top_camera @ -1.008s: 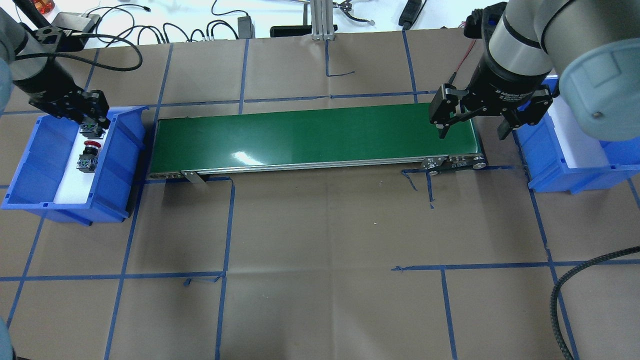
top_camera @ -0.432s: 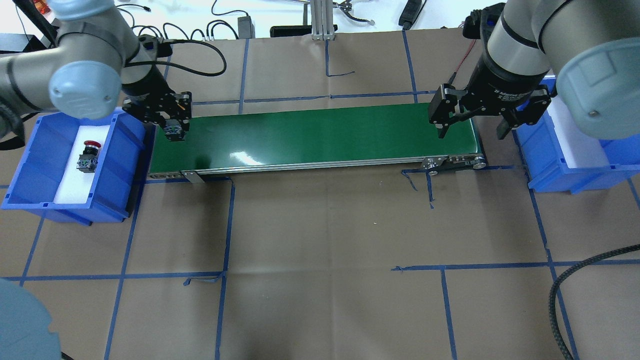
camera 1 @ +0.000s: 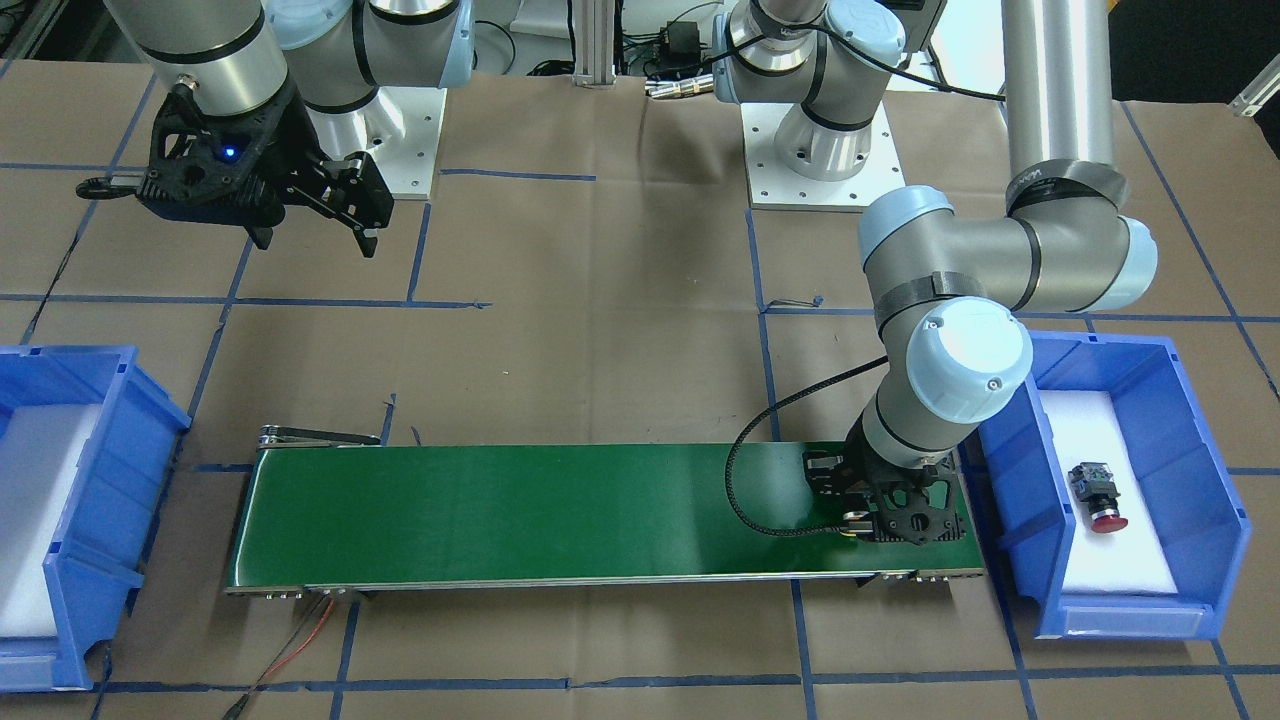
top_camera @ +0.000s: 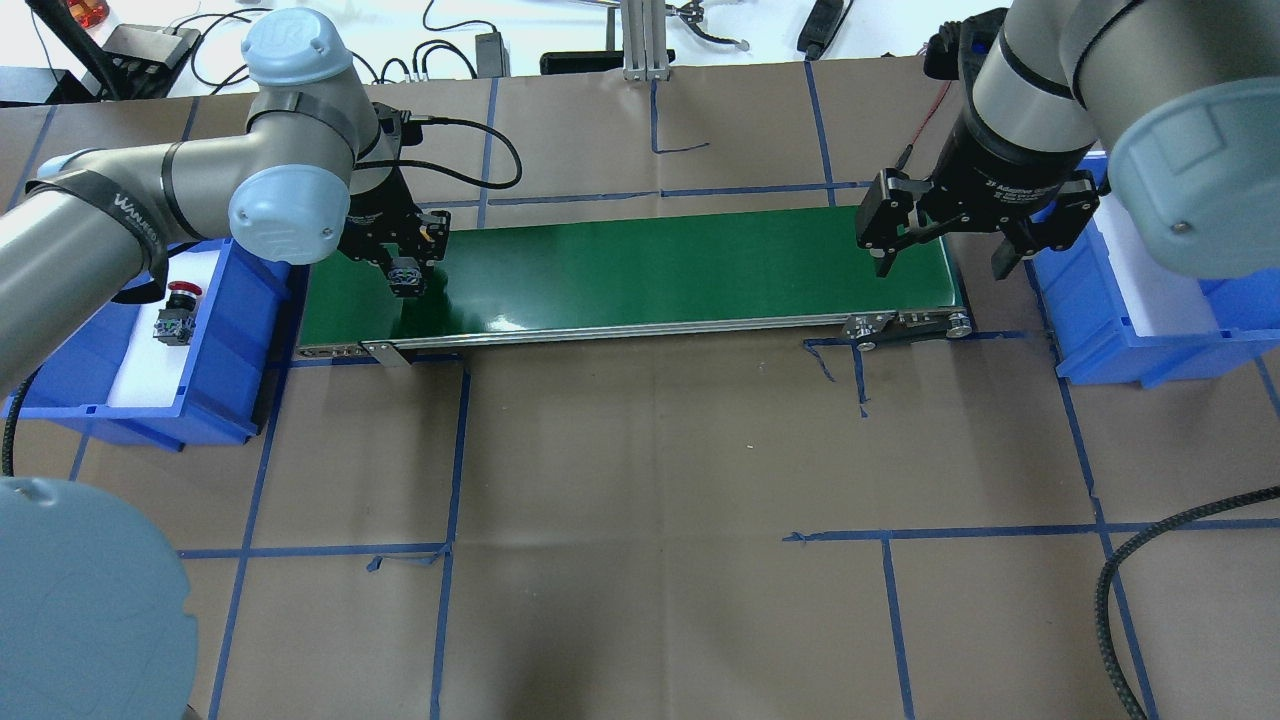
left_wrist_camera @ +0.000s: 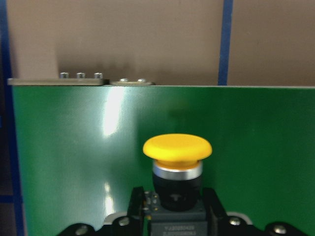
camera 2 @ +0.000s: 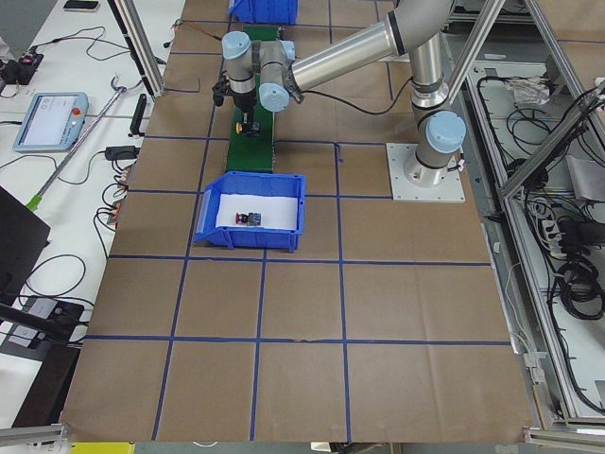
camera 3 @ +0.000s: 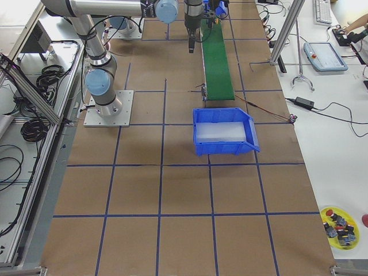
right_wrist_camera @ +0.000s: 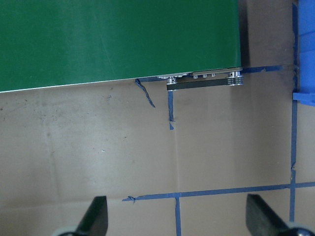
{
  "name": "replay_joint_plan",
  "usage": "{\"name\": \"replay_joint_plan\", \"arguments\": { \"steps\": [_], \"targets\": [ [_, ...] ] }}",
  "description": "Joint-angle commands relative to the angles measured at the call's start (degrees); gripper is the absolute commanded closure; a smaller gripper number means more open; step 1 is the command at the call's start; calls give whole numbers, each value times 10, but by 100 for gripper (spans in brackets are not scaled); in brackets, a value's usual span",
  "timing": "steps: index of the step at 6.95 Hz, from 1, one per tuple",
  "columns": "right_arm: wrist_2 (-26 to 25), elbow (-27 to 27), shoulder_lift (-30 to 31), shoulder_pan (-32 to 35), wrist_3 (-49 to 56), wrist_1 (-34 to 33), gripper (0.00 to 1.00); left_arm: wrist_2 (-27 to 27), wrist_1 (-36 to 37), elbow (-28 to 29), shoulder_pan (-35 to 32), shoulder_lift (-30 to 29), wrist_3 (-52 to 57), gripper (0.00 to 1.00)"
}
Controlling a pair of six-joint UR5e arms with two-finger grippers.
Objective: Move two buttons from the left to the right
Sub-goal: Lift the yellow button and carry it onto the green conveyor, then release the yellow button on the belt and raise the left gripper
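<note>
My left gripper (top_camera: 405, 276) is shut on the yellow button (left_wrist_camera: 177, 148). It grips the button by its black contact block over the left end of the green conveyor belt (top_camera: 650, 262). In the front view the gripper (camera 1: 890, 520) hides this button. The red button (top_camera: 177, 310) lies on white foam in the left blue bin (top_camera: 60, 335); it also shows in the front view (camera 1: 1098, 495). My right gripper (top_camera: 945, 262) is open and empty, above the paper in front of the belt's right end. Its two fingertips (right_wrist_camera: 97, 216) frame bare paper in the right wrist view.
The right blue bin (top_camera: 1105, 335) with a white foam liner stands just past the belt's right end. The belt's metal rail and roller (top_camera: 905, 325) run along its near edge. Cables lie at the table's far edge. A yellow dish of spare parts (camera 3: 341, 224) sits far off.
My left arm has lifted the yellow button out of the left bin and carried it right, onto the belt's left end. The right arm has barely moved.
</note>
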State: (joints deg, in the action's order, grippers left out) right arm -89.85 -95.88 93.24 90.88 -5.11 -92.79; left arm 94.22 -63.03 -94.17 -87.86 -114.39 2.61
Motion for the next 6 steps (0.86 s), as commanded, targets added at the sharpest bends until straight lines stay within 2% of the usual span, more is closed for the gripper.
{"name": "replay_joint_plan", "arguments": {
  "steps": [1, 2, 3, 6],
  "targets": [
    [-1, 0, -1, 0, 0, 0, 0, -1, 32, -23, -3, 2, 4, 88],
    [-1, -1, -1, 0, 0, 0, 0, -1, 34, -24, -2, 6, -7, 69],
    [-1, 0, -1, 0, 0, 0, 0, -1, 35, -23, 1, 8, -21, 3],
    [-1, 0, -1, 0, 1, 0, 0, -1, 14, 16, 15, 18, -25, 0]
  ]
}}
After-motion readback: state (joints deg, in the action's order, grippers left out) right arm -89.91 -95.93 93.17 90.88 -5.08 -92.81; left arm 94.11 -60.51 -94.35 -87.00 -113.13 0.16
